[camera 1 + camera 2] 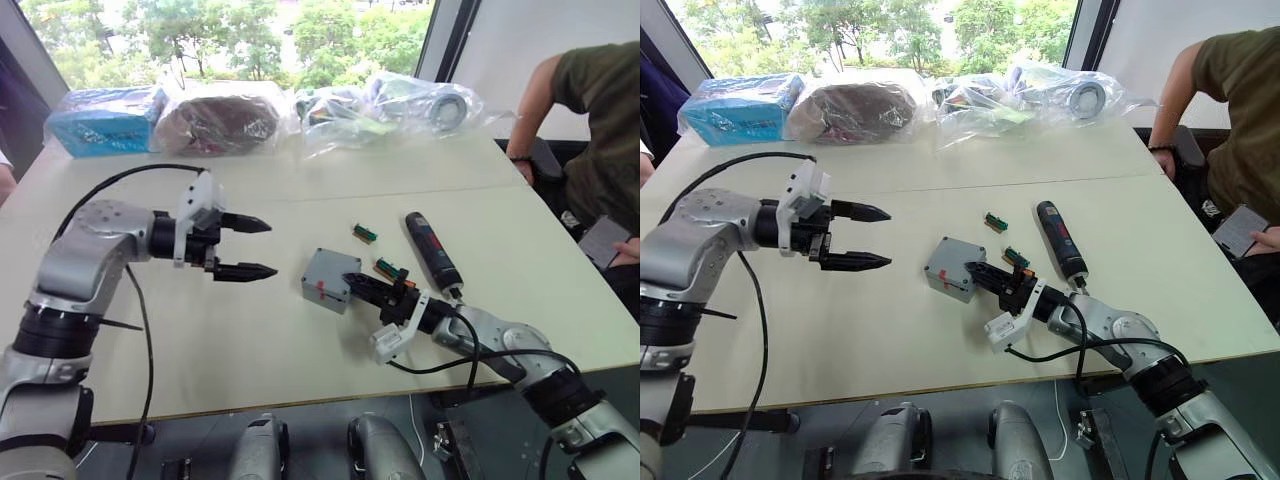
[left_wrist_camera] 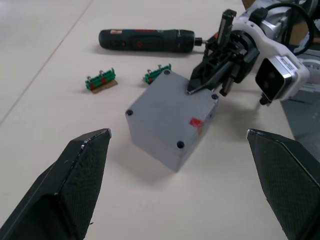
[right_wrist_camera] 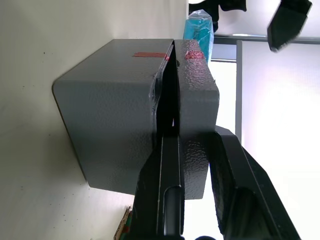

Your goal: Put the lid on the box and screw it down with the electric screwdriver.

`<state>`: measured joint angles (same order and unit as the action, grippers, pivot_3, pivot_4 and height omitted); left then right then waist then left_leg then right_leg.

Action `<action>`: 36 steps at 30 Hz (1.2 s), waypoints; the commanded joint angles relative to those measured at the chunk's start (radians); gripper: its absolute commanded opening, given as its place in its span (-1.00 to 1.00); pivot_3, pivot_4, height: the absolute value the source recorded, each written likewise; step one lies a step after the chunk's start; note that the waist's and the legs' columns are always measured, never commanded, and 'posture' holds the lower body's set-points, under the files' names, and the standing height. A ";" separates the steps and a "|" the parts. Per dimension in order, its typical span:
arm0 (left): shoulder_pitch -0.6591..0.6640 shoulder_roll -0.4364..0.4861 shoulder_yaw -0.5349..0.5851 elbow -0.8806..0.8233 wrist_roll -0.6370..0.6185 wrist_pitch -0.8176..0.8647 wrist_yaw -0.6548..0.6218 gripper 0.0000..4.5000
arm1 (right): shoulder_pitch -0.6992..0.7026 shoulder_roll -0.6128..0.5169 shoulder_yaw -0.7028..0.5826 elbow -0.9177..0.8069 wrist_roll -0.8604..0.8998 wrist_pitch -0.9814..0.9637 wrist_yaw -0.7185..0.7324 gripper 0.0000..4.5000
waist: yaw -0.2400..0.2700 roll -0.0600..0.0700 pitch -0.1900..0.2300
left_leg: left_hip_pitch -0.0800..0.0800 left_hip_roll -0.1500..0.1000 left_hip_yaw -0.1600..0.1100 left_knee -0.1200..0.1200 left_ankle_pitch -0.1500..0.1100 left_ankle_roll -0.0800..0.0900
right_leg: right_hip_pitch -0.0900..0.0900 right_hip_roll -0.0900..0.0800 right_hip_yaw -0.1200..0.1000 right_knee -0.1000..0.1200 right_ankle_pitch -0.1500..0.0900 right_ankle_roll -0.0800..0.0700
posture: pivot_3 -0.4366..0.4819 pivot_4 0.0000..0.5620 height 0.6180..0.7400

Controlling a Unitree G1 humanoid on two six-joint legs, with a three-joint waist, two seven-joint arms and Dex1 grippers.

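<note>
My right pincer [image 1: 352,287] is clamped on the lid [image 3: 197,100], 1 finger slipped into the gap between it and the box [image 1: 326,278], the other on top. The lid sits on the box, not quite flush. My left pincer [image 1: 245,247] hangs released, empty, well to the box's left. The electric screwdriver [image 1: 431,252] lies on the table [image 1: 250,350] right of the box, 2 green blocks [image 1: 364,234] between them.
</note>
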<state>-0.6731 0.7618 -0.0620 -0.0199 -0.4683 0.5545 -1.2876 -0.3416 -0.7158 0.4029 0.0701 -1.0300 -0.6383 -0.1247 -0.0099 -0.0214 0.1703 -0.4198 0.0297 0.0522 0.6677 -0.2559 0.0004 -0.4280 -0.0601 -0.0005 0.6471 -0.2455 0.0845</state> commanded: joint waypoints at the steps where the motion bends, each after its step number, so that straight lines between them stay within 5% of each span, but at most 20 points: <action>1: -0.039 -0.050 -0.024 0.013 0.016 -0.037 0.020 0.31 | 0.005 -0.009 0.007 0.021 -0.017 0.009 0.007 -0.92 | -0.002 0.000 0.000 | 0.000 0.000 0.000 0.000 0.000 0.000 | 0.000 0.000 0.000 0.000 0.000 0.000 | -0.05 -0.47 1.00; 9: -0.039 -0.174 -0.122 0.065 0.091 -0.134 0.032 -0.97 | -0.003 -0.013 0.011 0.027 -0.015 0.006 0.006 -0.92 | -0.001 0.000 0.000 | 0.001 0.000 0.000 0.000 0.000 0.000 | 0.001 0.000 0.000 0.000 0.000 0.000 | -0.05 -0.47 1.00; 21: -0.022 -0.311 -0.230 0.309 0.278 -0.370 0.082 -0.99 | 0.000 -0.020 0.015 0.020 0.001 -0.012 0.024 -0.92 | 0.000 0.000 -0.001 | 0.002 -0.001 0.000 0.000 0.000 0.000 | 0.002 0.000 0.000 0.000 0.000 0.001 | -0.05 -0.47 1.00; 22: -0.023 -0.314 -0.236 0.327 0.294 -0.390 0.084 -1.00 | 0.001 -0.021 0.013 0.018 0.005 -0.013 0.025 -0.47 | 0.000 0.001 -0.001 | 0.002 -0.001 0.000 0.000 0.000 0.000 | 0.002 0.000 0.000 0.000 0.000 0.001 | -0.05 -0.47 1.00; 32: -0.011 -0.334 -0.262 0.400 0.349 -0.436 0.088 -1.00 | 0.004 -0.047 -0.007 0.013 0.041 -0.049 0.030 0.99 | 0.000 -0.002 -0.005 | 0.022 -0.001 0.000 -0.002 0.000 0.001 | 0.023 -0.001 0.000 -0.003 -0.002 -0.003 | -0.05 -0.47 1.00; 36: 0.008 -0.316 -0.284 0.398 0.358 -0.411 0.056 -1.00 | -0.007 -0.069 -0.021 0.016 0.055 -0.074 0.026 0.99 | 0.000 -0.002 -0.005 | 0.024 -0.001 0.000 -0.002 -0.001 0.001 | 0.025 -0.001 0.000 -0.003 -0.002 -0.003 | -0.05 -0.47 1.00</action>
<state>-0.7018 0.4269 -0.2942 0.3513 -0.1609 0.1063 -1.2027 -0.3572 -0.7623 0.3783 0.0620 -0.9709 -0.6963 -0.1229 -0.0096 -0.0234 0.1649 -0.3959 0.0289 0.0520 0.6653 -0.2564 0.0014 -0.4030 -0.0612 -0.0005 0.6439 -0.2476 0.0819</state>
